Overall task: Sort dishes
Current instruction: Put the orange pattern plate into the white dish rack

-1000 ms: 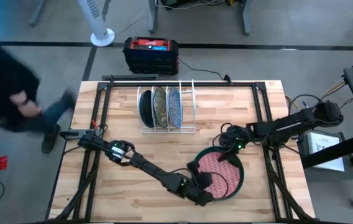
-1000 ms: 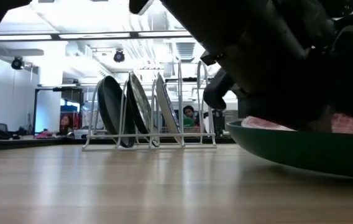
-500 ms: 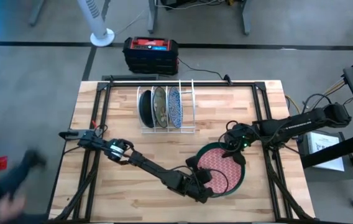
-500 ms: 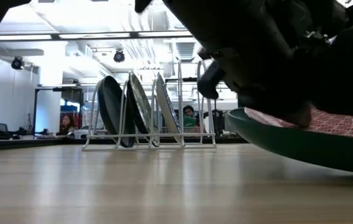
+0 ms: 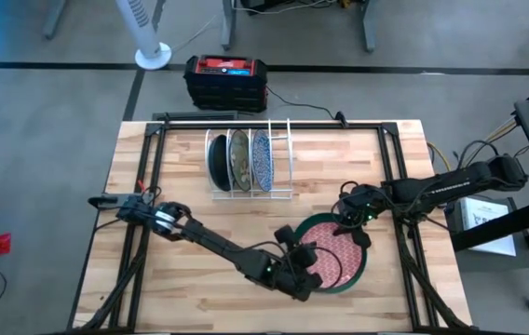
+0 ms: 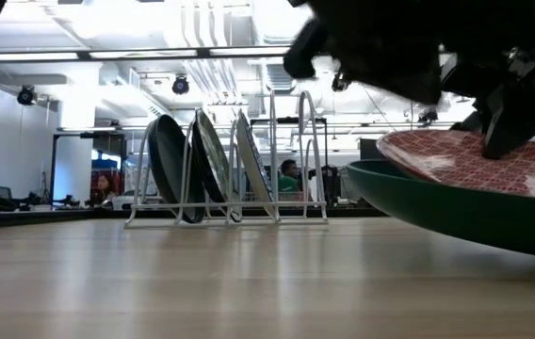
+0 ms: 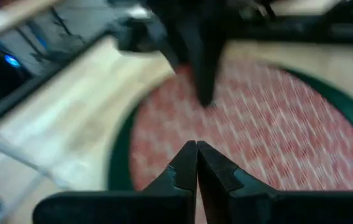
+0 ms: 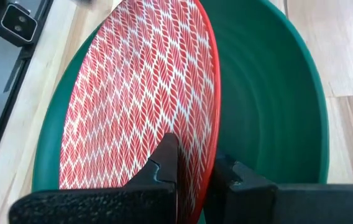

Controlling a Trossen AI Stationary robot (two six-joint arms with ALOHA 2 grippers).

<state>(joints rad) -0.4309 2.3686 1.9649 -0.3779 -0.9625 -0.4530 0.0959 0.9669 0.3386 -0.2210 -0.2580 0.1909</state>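
1. Between the fingers of our right hand [image 8: 192, 177] sits the rim of the red-and-white plate [image 8: 142, 93]; we have it pinched nearly closed on that edge, and the plate tilts up out of the green plate [image 8: 270, 106] beneath it, so the grip reads as a lift to separate the two.
2. Across the plate from that hand, our left hand [image 7: 196, 163] is fully closed with nothing between its fingers; it is raised well above the red pattern, probably to steady or push the plate while the right one raises it.
3. Beyond both hands, toward the far side of the table [image 5: 181, 186], the white wire rack [image 5: 250, 160] holds three plates upright in its slots, and free slots remain beside them, likely where the lifted plate belongs.
4. The red-and-white plate is round and shallow, covered in a fine leaf-like pattern with a red edge; the green plate is plain, deeper and wider, resting on the table.
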